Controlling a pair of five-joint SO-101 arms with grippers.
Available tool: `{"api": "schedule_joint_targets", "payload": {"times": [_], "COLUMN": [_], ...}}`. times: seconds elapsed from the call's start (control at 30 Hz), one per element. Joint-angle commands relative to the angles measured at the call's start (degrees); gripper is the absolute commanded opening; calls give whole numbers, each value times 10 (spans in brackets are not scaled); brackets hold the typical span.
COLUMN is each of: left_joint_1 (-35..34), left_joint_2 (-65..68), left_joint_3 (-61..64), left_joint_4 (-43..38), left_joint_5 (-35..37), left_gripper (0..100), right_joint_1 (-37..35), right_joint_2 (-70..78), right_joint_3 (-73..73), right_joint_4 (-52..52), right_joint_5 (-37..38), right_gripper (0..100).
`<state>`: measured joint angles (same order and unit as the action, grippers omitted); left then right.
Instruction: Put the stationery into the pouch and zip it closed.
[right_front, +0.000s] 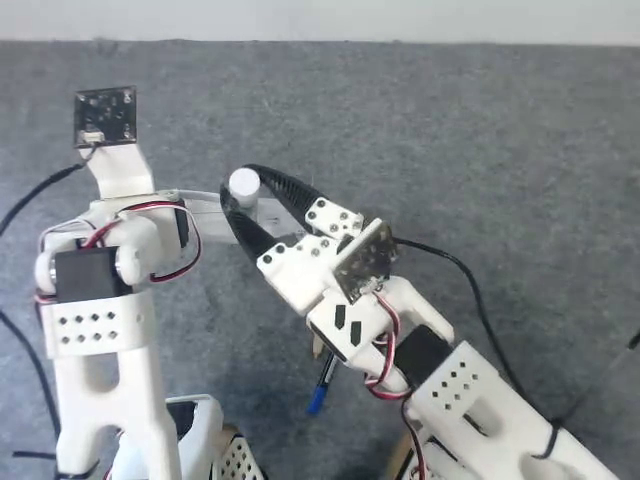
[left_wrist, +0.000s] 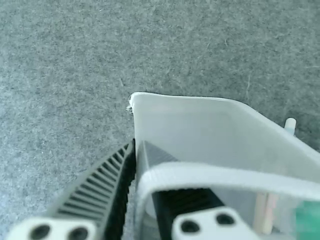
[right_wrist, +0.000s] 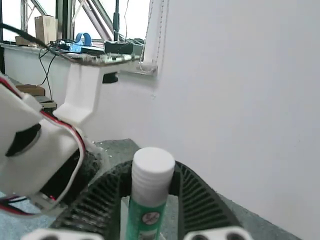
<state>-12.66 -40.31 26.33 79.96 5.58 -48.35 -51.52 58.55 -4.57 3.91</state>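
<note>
Near the held-open pouch (left_wrist: 200, 130), noted a glue stick (right_wrist: 148, 200) clenched in the right gripper (right_wrist: 151, 172), not yet let go.

Found the left gripper (left_wrist: 138, 150) pinched on one pouch wall, one jaw inside, one outside, propping the mouth open over the grey mat (right_front: 480, 130); saw pencils (left_wrist: 265, 212) and a green item (left_wrist: 307, 217) inside. Judged the chief risk a miss: let go off the mouth, would strike the rim or the left jaws and roll across the mat. Judged a second risk: loss of the thin wall from the pinch under a push from the stick, with collapse of the opening. Noted a blue-tipped pen (right_front: 320, 390) beneath the right arm (right_front: 470, 400), liable to be knocked.
</note>
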Motion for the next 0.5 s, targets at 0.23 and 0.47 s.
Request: {"api": "schedule_joint_targets", "payload": {"times": [0.23, 0.47], "left_joint_1": [3, 3], "left_joint_2": [-4, -4], "left_joint_3": [-12, -12], "left_joint_4": [-23, -23], "left_joint_5": [13, 13], "left_gripper": [11, 11], "right_joint_1": [-4, -3], "right_joint_2": [83, 133], "right_joint_3": [-2, -2], "right_joint_4": [-72, -85], "right_joint_5": [-3, -1], "right_gripper": [6, 6]}}
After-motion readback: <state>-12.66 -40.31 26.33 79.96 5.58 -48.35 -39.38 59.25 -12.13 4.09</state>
